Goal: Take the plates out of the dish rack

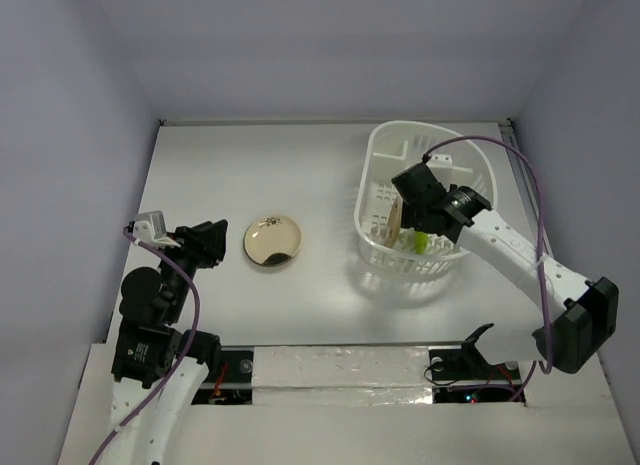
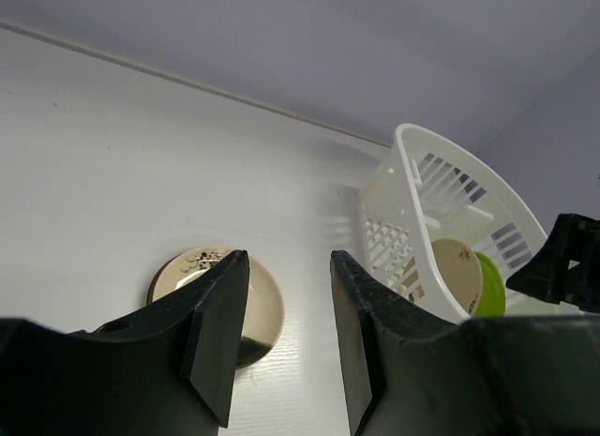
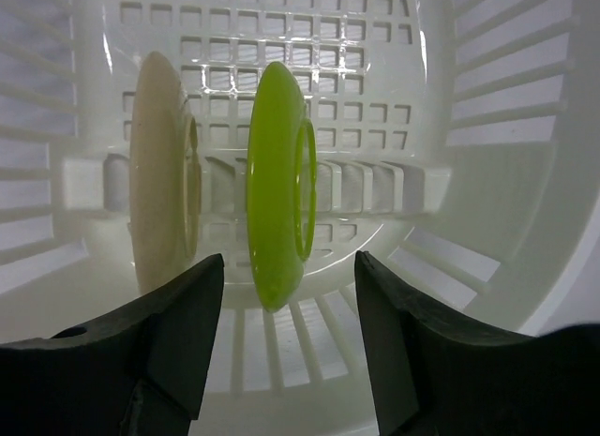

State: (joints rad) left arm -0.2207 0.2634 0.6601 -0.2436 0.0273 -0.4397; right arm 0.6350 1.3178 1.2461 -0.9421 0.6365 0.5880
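Observation:
The white lattice dish rack (image 1: 372,197) stands at the right of the table. Two plates stand on edge inside it: a cream plate (image 3: 159,173) and a lime green plate (image 3: 277,183). My right gripper (image 3: 289,267) reaches into the rack, open, with one finger on each side of the green plate's near edge and touching nothing. A cream plate with a dark pattern (image 1: 273,241) lies flat on the table left of the rack, and a dark edge shows under it. My left gripper (image 2: 289,258) hovers open and empty just left of that plate.
Grey walls close in the table at the back and on both sides. A small boxy compartment (image 1: 441,171) sits at the rack's left side. A purple cable (image 1: 525,175) loops over the right arm. Bare table lies between the flat plate and the rack (image 2: 412,173).

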